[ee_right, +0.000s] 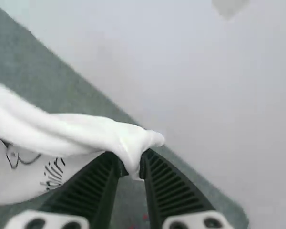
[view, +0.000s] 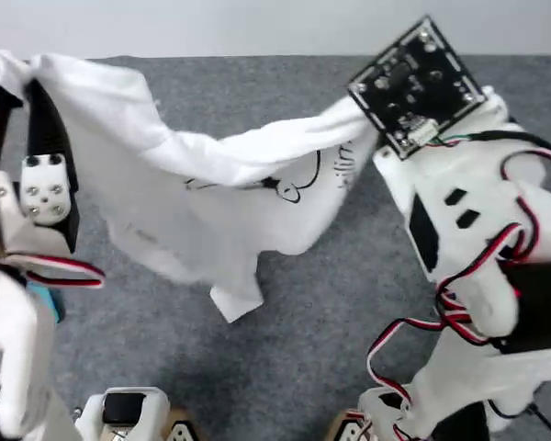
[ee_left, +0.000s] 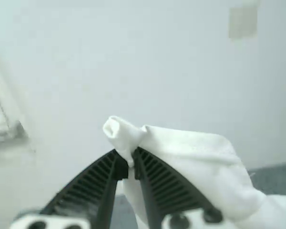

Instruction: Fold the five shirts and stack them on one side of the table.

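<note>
My left gripper (ee_left: 127, 164) and right gripper (ee_right: 131, 164) are each clamped on a bunched edge of one white shirt (view: 211, 197). The shirt hangs stretched above the table (view: 349, 303), unfolded. Judgement: early stage; folding and stacking remain.

Left fingers (ee_left: 91, 185), right fingers (ee_right: 93, 183): tight together, aloft.

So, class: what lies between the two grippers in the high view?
The white shirt spans it, pinched by the left gripper and the right gripper, sagging over the grey table; the high view shows this.
</note>
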Robot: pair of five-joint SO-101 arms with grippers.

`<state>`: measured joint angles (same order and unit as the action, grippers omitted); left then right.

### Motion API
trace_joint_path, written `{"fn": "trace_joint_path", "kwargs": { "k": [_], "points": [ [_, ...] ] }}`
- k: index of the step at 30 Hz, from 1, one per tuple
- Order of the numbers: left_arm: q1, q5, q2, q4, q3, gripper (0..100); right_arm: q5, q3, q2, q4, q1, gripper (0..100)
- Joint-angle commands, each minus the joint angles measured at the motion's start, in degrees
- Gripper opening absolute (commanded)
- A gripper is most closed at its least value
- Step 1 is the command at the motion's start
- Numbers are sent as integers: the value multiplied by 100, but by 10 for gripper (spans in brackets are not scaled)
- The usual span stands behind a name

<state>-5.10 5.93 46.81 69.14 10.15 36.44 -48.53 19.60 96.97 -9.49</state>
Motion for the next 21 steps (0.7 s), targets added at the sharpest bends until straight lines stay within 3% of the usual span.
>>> {"fn": "trace_joint_path", "kwargs": {
  "k": [1, 13, 21],
  "points": [
    [79, 290, 18, -220, 338, 5, 97, -299, 145, 497, 374, 11],
    [141, 914, 18, -123, 1525, 5, 97, -369, 752, 497, 725, 11],
    [97, 914, 18, -79, 2132, 5, 123, -369, 1552, 497, 1253, 11]
  ]
}}
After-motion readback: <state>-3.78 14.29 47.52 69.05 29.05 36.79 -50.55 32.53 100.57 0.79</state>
